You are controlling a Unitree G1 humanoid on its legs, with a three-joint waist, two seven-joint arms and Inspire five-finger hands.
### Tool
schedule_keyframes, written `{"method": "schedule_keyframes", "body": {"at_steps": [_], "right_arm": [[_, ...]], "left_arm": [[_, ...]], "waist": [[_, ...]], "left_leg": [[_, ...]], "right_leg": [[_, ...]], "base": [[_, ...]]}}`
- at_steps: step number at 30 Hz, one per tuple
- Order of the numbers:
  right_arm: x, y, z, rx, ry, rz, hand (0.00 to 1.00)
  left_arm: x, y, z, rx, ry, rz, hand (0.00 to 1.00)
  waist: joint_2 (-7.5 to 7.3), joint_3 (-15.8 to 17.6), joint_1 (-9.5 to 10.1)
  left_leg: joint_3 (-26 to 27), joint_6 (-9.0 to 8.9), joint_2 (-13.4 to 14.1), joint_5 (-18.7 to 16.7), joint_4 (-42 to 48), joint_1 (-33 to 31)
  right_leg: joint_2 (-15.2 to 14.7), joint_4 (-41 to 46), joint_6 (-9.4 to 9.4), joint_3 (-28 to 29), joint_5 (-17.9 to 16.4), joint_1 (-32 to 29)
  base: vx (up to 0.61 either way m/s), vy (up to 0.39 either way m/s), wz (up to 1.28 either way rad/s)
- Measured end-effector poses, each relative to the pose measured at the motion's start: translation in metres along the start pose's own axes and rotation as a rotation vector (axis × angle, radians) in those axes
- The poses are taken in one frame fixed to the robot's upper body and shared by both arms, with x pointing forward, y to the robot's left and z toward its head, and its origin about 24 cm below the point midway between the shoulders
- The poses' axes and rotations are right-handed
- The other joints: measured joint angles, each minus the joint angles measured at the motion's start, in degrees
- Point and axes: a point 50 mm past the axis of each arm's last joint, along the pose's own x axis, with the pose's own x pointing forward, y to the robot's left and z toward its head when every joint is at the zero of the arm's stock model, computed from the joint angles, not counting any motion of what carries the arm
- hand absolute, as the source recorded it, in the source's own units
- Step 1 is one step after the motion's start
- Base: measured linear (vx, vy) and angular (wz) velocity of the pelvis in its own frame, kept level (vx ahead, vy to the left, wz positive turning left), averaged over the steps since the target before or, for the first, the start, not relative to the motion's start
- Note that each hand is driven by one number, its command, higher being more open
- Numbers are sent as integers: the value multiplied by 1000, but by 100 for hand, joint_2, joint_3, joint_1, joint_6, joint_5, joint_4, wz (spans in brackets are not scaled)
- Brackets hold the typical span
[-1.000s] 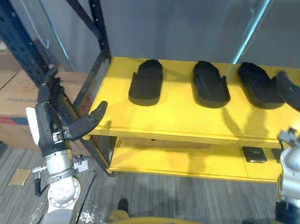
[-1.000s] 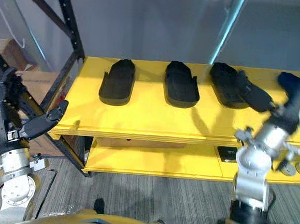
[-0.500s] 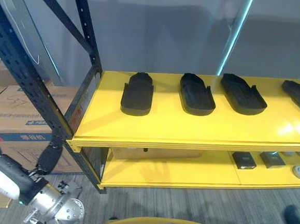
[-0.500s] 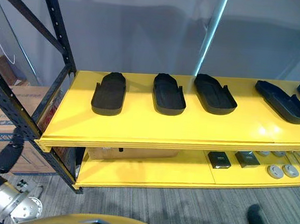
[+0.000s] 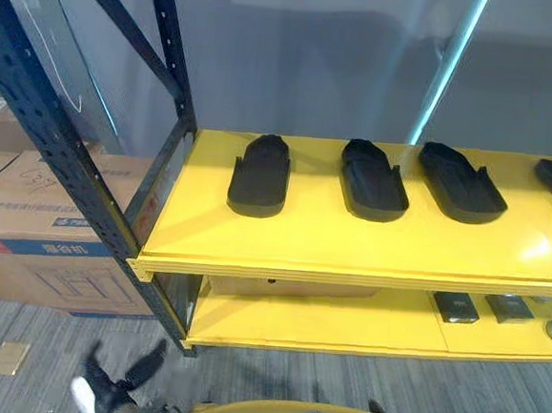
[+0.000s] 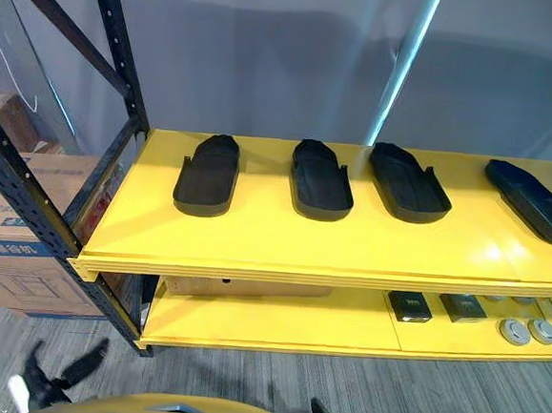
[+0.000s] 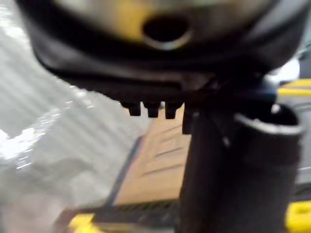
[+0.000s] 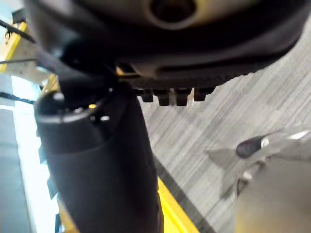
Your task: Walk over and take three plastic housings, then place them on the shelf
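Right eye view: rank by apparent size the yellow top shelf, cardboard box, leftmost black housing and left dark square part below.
1. yellow top shelf
2. cardboard box, partly hidden
3. leftmost black housing
4. left dark square part

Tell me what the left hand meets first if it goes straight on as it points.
Likely the cardboard box beside the rack: the left wrist view shows brown cardboard straight past the fingers of the left hand. Depth is unclear, though.

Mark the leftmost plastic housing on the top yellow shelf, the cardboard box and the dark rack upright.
leftmost plastic housing (image 5: 259, 175), left eye view, middle of its body.
cardboard box (image 5: 41, 212), left eye view, its front face.
dark rack upright (image 5: 60, 137), left eye view, its perforated front.
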Motion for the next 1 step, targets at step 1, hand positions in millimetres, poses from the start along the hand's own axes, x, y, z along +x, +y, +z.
{"method": "schedule_keyframes", "body": {"at_steps": [1], "right_arm": [[2,8,3,23,6,60,100]], "left_arm": [[3,0,-13,-38,125,-56,100]], "waist": [[-19,-14,-4]], "left_leg": [[40,-27,4,-15,0,28]], "right_leg": [[6,0,-14,39,-2,4]], "base": [[58,10,-14]]}}
